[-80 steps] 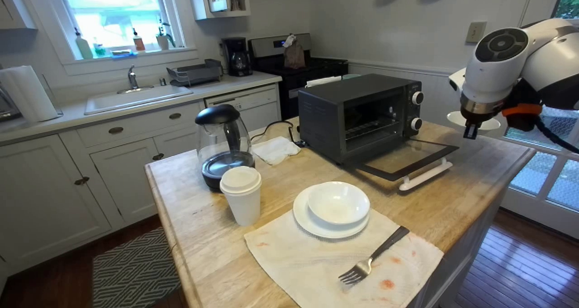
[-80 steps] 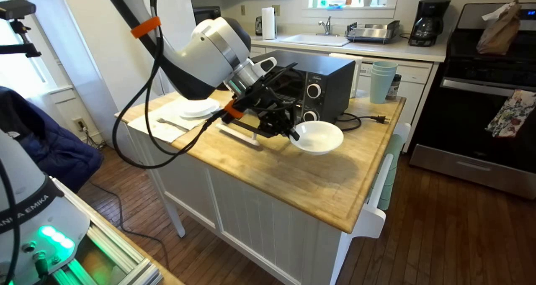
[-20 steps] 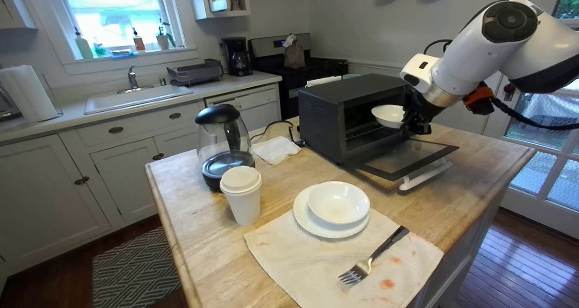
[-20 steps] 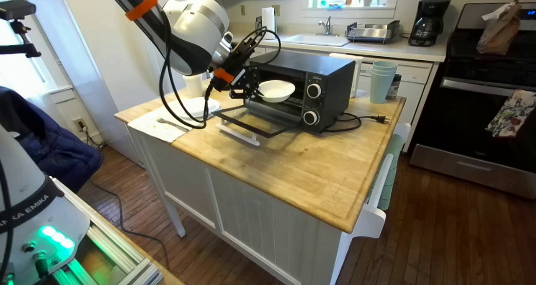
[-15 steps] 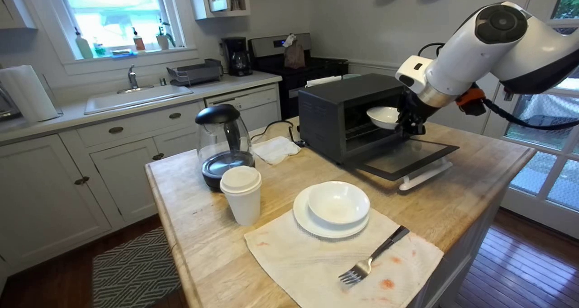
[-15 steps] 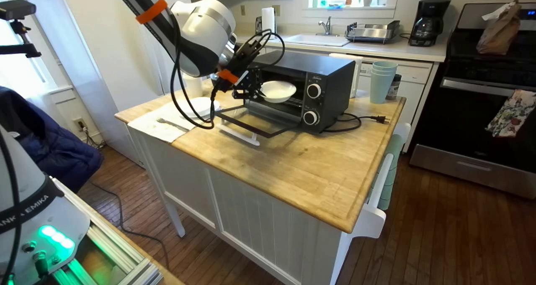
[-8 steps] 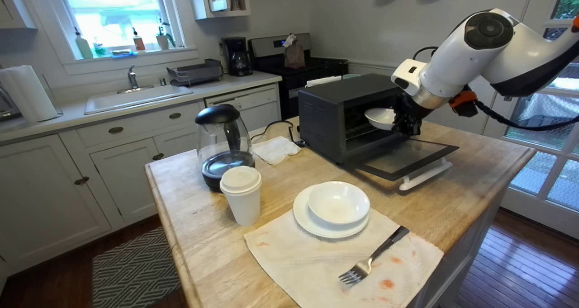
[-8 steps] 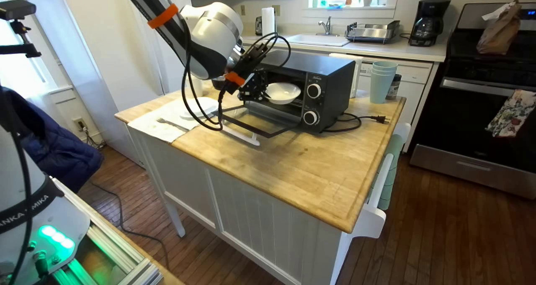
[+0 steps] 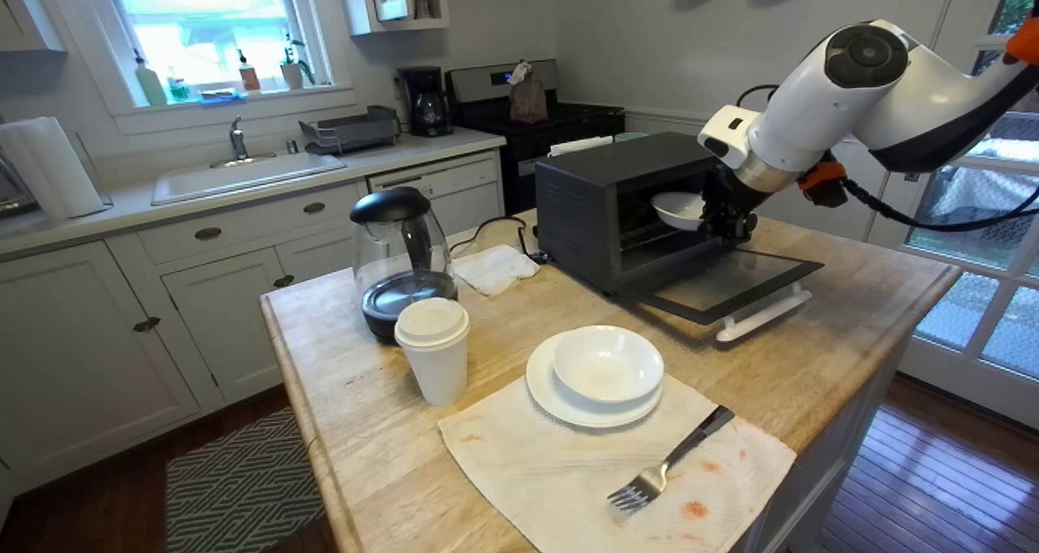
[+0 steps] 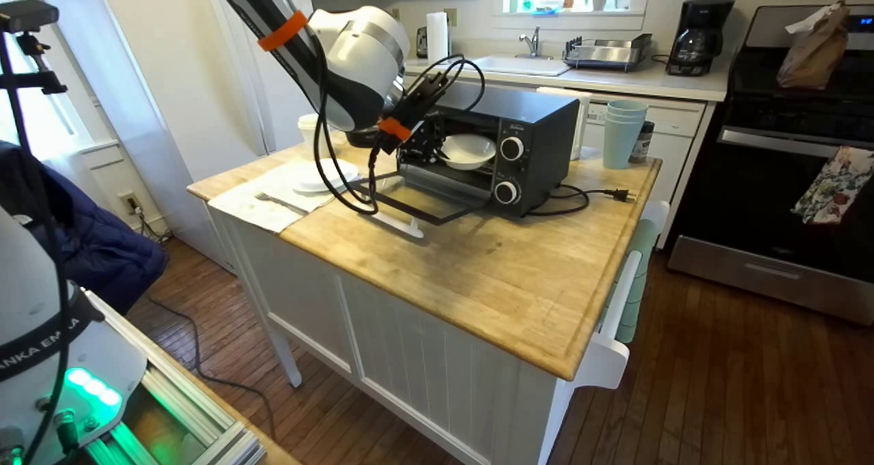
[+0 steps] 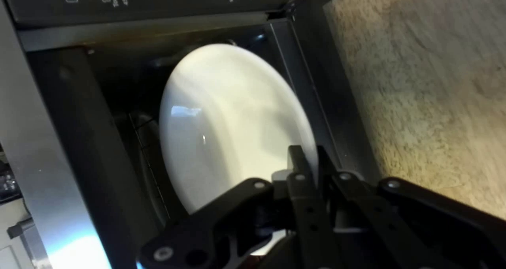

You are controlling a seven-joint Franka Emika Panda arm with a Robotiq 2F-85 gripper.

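A white bowl [image 9: 676, 209] is at the mouth of a black toaster oven [image 9: 584, 212], whose door [image 9: 735, 281] hangs down flat. In the wrist view the bowl [image 11: 233, 115] looks tilted, and my gripper [image 11: 310, 162] is shut on its rim, one finger inside and one outside. Behind the bowl shows part of the wire rack [image 11: 146, 154]; whether bowl and rack touch, I cannot tell. From an exterior view, my gripper [image 10: 437, 152] stands in front of the oven's opening, to the left of the bowl [image 10: 470, 152]. The arm hides part of the oven's front.
On a placemat [image 9: 519, 455] lie a fork [image 9: 670, 460] and a plate [image 9: 540, 390] with a second white bowl [image 9: 609, 362]. A paper cup [image 9: 436, 354] and a glass kettle [image 9: 403, 261] stand nearby. Green cups [image 10: 623, 134] and a loose power cord [image 10: 580, 199] lie beyond the oven's knob side.
Several seconds ago the held bowl was outside, beside the oven. Over the last second my gripper has carried it slightly further into the oven's opening. The door and tableware have not moved.
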